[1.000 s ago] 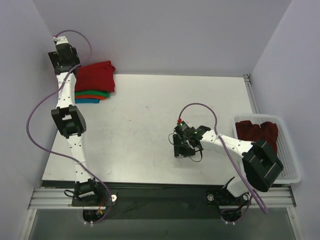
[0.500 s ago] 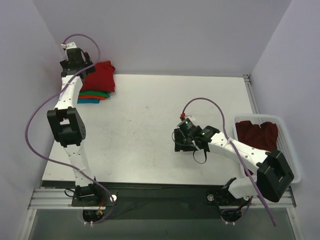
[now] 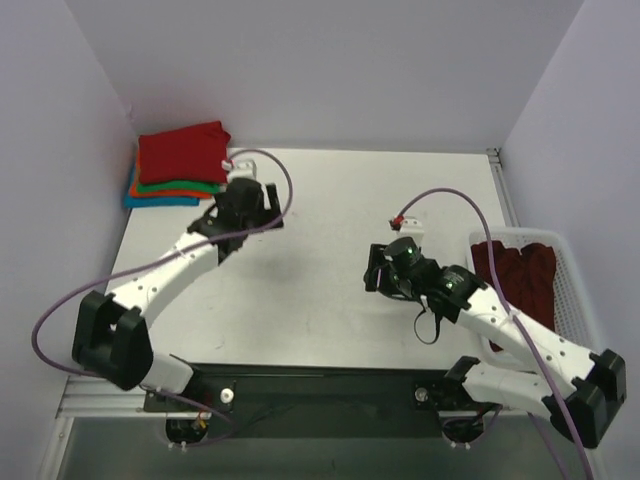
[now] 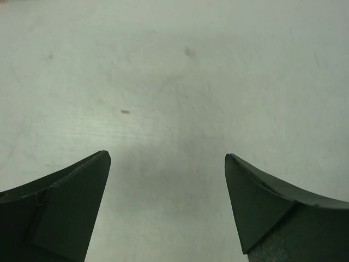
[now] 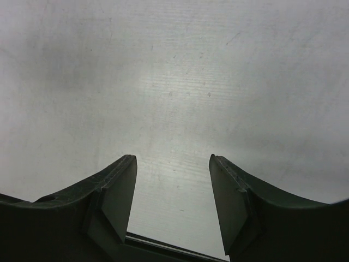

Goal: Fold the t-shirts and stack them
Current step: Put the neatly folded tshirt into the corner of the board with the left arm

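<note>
Left arm [image 3: 160, 280] stretches far and rightward from its near-left elbow, jaws spread wide. Right arm [image 3: 510, 325] reaches leftward from its near-right elbow, jaws likewise apart.

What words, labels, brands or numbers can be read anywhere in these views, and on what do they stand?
None readable. The folded shirts, the red shirt in the basket, the table, the left gripper and the right gripper carry no legible words, labels or numbers.
</note>
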